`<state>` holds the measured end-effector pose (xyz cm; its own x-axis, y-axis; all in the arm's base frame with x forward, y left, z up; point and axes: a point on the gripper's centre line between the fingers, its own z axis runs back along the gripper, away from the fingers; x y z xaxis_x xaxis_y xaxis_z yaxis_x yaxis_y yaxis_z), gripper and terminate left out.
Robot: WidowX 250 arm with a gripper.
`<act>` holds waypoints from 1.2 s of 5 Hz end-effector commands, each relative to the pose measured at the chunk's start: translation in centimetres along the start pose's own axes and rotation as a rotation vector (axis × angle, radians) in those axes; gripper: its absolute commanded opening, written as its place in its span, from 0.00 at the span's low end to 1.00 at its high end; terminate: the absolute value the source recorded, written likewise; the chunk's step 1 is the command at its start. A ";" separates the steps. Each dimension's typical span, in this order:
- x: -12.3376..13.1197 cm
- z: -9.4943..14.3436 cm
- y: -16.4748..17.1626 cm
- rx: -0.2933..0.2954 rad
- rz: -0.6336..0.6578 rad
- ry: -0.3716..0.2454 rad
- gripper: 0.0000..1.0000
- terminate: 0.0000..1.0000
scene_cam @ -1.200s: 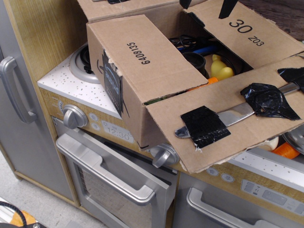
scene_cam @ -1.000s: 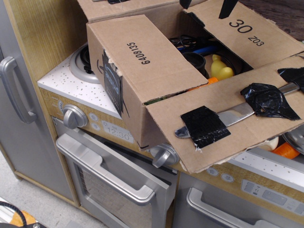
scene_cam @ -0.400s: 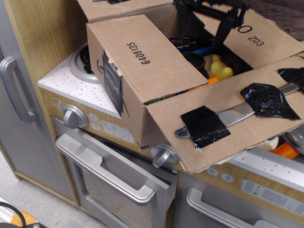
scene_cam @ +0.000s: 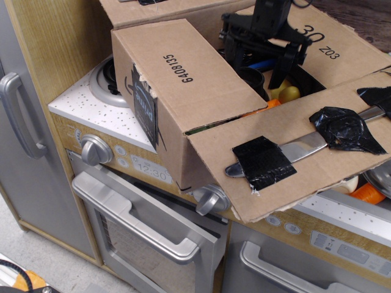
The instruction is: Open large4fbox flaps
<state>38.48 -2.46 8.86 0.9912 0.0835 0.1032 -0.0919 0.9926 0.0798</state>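
Note:
The large brown cardboard box (scene_cam: 168,149) stands on a toy stove top. Its "6408135" flap (scene_cam: 183,73) lies nearly flat over the left part of the opening. The "30 Z03" flap (scene_cam: 342,49) is folded back at the far right. The near flap (scene_cam: 293,152) hangs outward and carries black tape patches over a metal blade. A flap (scene_cam: 159,9) with black tape is folded outward at the back. My black gripper (scene_cam: 255,63) is open and reaches down into the box opening, its fingers (scene_cam: 280,64) above a yellow toy (scene_cam: 289,93) and dark items.
The toy kitchen has a white speckled counter (scene_cam: 91,110), round knobs (scene_cam: 95,149), an oven door with a handle (scene_cam: 131,223) and a grey fridge door (scene_cam: 24,122) at the left. An orange toy (scene_cam: 369,194) lies under the near flap at the right.
My gripper has come down from the top edge of the view and now sits lower and a little left, inside the box opening. The flaps have not moved.

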 end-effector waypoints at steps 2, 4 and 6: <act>0.2 -0.1 -0.6 -0.007 -0.039 -0.004 1.00 0.00; 0.1 3.1 0.3 0.137 -0.069 0.164 1.00 0.00; -1.2 6.6 3.1 0.210 -0.081 0.229 1.00 0.00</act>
<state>35.79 -0.46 12.82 0.9723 0.0337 -0.2312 0.0384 0.9531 0.3003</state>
